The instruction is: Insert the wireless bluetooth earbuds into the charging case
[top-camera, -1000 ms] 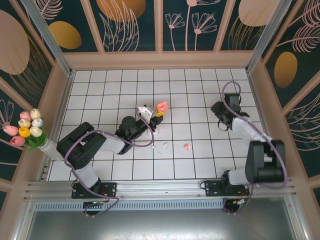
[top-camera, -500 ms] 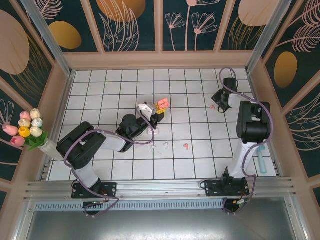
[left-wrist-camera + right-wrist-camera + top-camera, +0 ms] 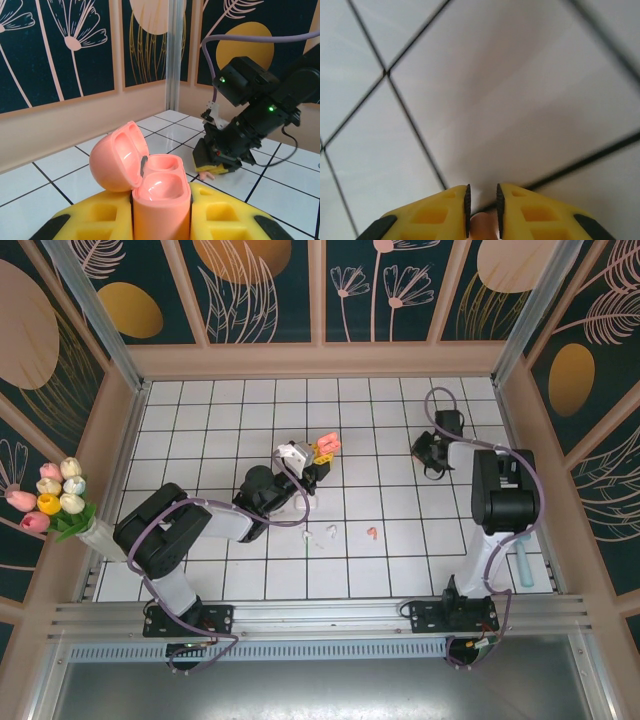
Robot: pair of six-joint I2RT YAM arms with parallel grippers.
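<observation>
Grasp stage. The left gripper (image 3: 161, 212) clamps the open salmon-pink clamshell charging case (image 3: 161, 180). The right gripper (image 3: 482, 205), jaws nearly together, is about to pinch a salmon-pink stemmed earbud (image 3: 481, 226) down at the white tiled floor (image 3: 520, 100). Best practice: lift straight up, then approach a case well stem-down.

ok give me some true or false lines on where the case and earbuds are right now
1. The left gripper holds the pink charging case with its lid open. True.
2. The right gripper is empty. True: a salmon-pink earbud sits between its nearly closed fingers, but is not gripped yet.
3. Both sockets of the case hold earbuds. False: they look empty.
4. A second pink earbud lies on the tiles. True.
5. The white earbuds sit in the case lid. False: they lie on the tiles, just left of the second pink earbud.
</observation>
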